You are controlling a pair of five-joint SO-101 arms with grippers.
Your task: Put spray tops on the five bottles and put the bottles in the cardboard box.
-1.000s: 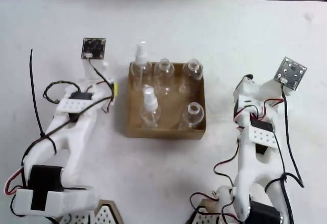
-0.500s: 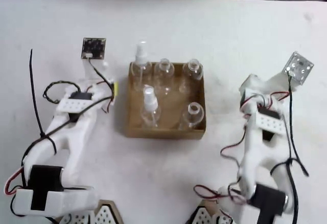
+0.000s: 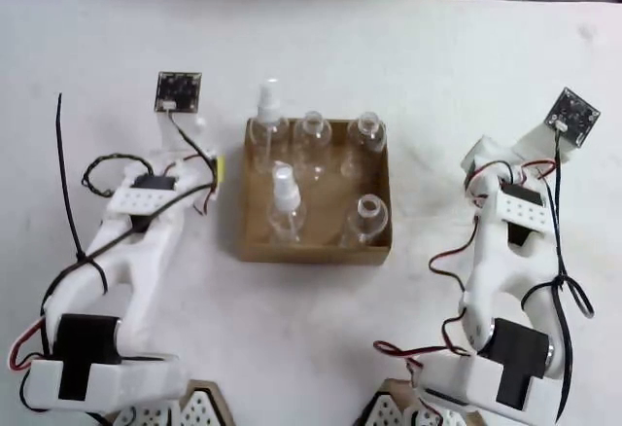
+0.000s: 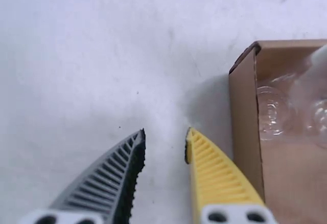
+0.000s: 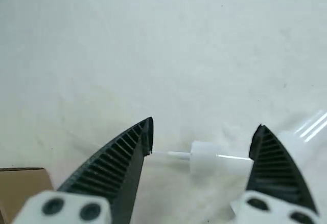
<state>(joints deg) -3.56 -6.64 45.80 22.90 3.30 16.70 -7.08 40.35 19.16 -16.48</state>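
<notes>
We see the cardboard box in the middle of the white table, between the two arms. All five bottles stand inside it: two capped bottles carry spray tops, three open bottles do not. The left gripper hangs just beside the box wall, jaws apart and holding nothing. The right gripper has its jaws wide apart over a loose spray top that lies on the table. Beyond the far table edge the room is dark.
</notes>
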